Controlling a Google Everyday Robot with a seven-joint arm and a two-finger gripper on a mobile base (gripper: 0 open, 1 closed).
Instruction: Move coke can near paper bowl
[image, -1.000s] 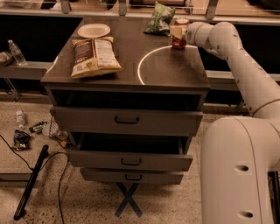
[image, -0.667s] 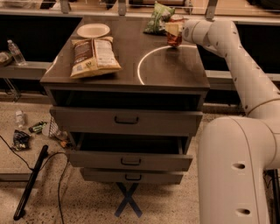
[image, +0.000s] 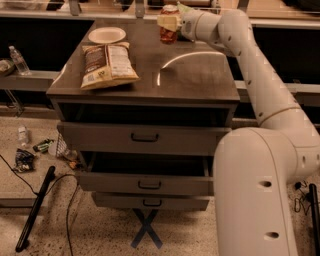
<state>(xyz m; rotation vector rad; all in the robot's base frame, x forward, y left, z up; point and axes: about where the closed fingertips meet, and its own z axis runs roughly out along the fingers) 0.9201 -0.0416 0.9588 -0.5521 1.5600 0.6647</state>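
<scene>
Camera view is filled at lower right by the robot's white body (image: 260, 195), and from it the white arm (image: 252, 65) climbs along the right edge and bends left across the top of the frame.

Left of the body, in the middle of the frame, stands a dark drawer cabinet (image: 145, 137). All of its drawers are pulled partly out, and the middle drawer (image: 145, 182) shows a dark open gap above its front. The grey worktop (image: 195, 80) runs from the frame's centre up to the top edge, with a pale curved streak (image: 182, 57) across its right half.

A brown-and-white chip bag (image: 106, 64) lies flat on the left half of the worktop, near the front edge. On the floor at lower left lies a black stick (image: 35, 210).

The paper bowl (image: 106, 35) sits just above the bag in the frame, at the far left corner of the worktop, close to the bag's top end.

At the left edge a clear water bottle (image: 19, 60) stands on a low ledge off the worktop.

The coke can (image: 168, 34) is upright at the top centre, above the far edge of the worktop and to the right of the bowl, with bare surface between them.

The claw (image: 168, 22) is closed around the can's upper part. The can's base is lifted off the worktop.
</scene>
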